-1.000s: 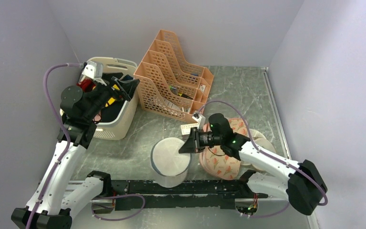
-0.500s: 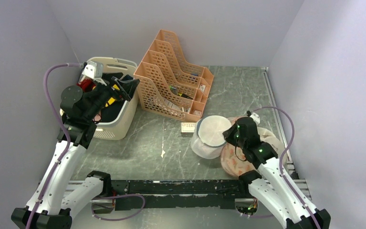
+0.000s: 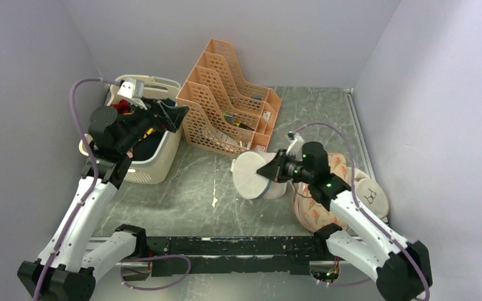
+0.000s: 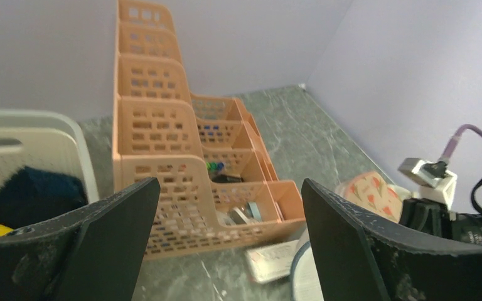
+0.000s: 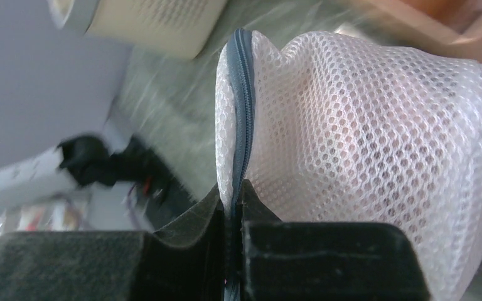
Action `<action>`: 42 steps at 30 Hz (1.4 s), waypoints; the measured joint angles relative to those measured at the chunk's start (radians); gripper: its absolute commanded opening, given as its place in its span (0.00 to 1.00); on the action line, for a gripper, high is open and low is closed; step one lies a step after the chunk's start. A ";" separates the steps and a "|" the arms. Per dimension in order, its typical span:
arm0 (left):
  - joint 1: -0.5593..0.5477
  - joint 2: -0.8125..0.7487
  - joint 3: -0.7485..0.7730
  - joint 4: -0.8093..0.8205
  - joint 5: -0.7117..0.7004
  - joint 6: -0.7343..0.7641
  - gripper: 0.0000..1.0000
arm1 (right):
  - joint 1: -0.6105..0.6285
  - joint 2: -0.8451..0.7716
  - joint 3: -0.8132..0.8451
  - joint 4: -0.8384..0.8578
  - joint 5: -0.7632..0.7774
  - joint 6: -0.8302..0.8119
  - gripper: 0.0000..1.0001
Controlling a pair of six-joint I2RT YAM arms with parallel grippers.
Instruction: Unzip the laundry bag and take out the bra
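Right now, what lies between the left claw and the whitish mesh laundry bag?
The orange perforated desk organiser stands between the left claw and the whitish mesh laundry bag, shown in the top and left wrist views.

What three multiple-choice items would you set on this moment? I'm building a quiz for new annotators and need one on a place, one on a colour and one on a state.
1. Where is the laundry bag?
A) in the cream basket
B) beside the near end of the peach organiser
C) on the left arm's base

2. What colour is the bag's zip?
A) red
B) yellow
C) grey

3. How is the left gripper?
A) open, holding nothing
B) shut on the bag
C) shut on the organiser

Answers:
1 B: the top view shows it there, held by the right gripper.
2 C: the right wrist view shows a grey zip on whitish mesh.
3 A: its fingers stand wide apart with nothing between them.
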 measured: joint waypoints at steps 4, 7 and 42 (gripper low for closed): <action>-0.003 0.043 0.000 -0.086 0.048 -0.033 0.96 | 0.153 0.082 -0.012 0.127 -0.106 0.055 0.00; -0.003 0.051 0.000 -0.192 0.078 -0.041 0.95 | 0.231 0.119 -0.017 0.264 -0.189 0.123 0.00; -0.777 0.145 -0.040 -0.442 -0.227 0.261 0.96 | -0.075 0.477 -0.115 0.544 -0.420 0.127 0.02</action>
